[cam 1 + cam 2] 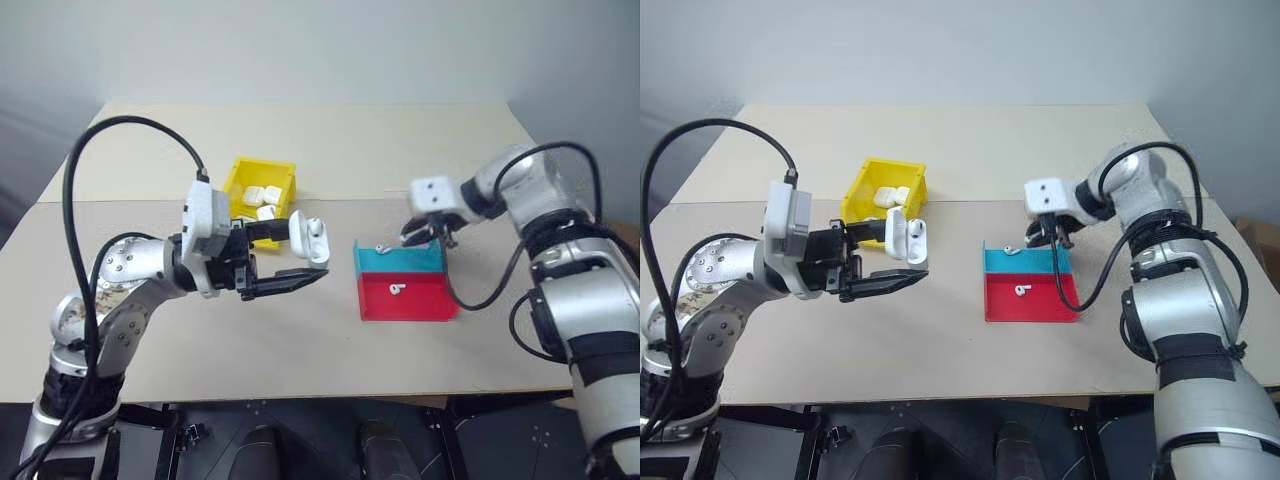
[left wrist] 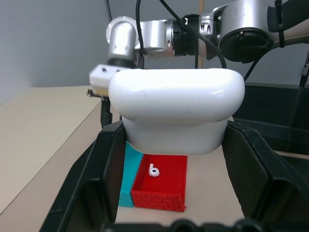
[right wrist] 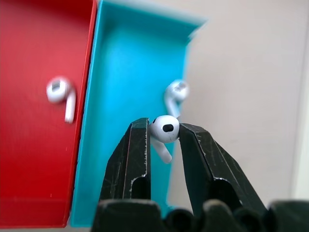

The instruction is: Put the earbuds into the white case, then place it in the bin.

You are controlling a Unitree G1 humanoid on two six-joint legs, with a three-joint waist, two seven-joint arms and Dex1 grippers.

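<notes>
My left gripper [image 1: 298, 256] is shut on the white case [image 1: 309, 240], holding it in the air in front of the bin [image 1: 236, 184], with the case's lid flipped open. In the left wrist view the case [image 2: 176, 104] sits between the two black fingers. My right gripper [image 1: 424, 236] hangs over the blue half of the tray and is shut on one earbud [image 3: 164, 129], pinched at its head between the fingertips. A second earbud [image 3: 175, 92] lies at the blue half's edge, and a third earbud [image 3: 61, 91] rests in the red half.
The red-and-blue shallow tray [image 1: 425, 300] lies right of centre on the beige table. The yellow bin stands behind the left gripper and has small white cases [image 1: 262, 196] in it. The table's far right part and front strip are bare.
</notes>
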